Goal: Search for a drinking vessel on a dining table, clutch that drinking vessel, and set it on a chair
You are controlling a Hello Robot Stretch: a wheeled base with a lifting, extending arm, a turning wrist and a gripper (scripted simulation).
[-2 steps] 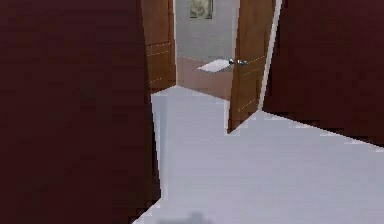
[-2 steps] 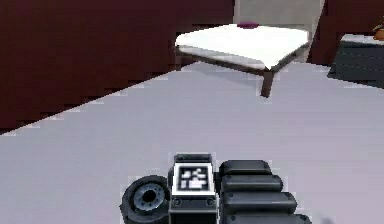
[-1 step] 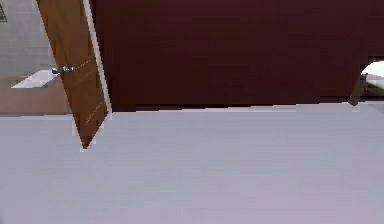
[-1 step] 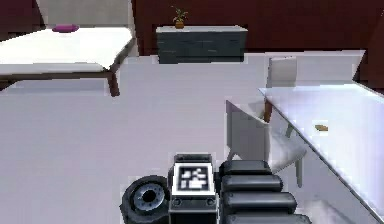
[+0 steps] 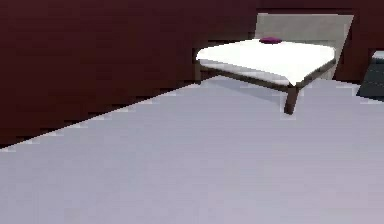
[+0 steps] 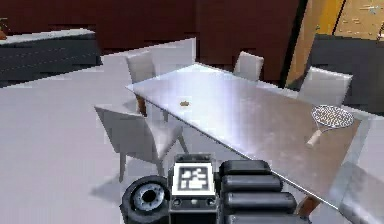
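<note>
Dark maroon walls (image 5: 90, 60) over pale grey floor (image 5: 180, 160) ahead, wide and bare. Out on the arm side, long grey metal dining table (image 6: 250, 110), biggest thing going. Ahead, low bed with white mattress and dark wooden frame (image 5: 262, 60), no use for this job. Round the table, pale grey upholstered chairs (image 6: 125, 130), nearest one tucked at the near long edge. Toward the table's right end, round latticed thing (image 6: 332, 117), unclear what. Near the left end, well apart from that, small tan blob (image 6: 184, 103): likely the drinking vessel, too small to swear to.

Searching step, by the look of it. Square the base to the near edge, roll close without nudging the nearest chair, confirm the blob before reaching.

Down at the bottom edge, dark gripper (image 6: 150, 200) beside a white marker square (image 6: 191, 180). Far end not made out, so state of the fingers and any load: cannot tell.
</note>
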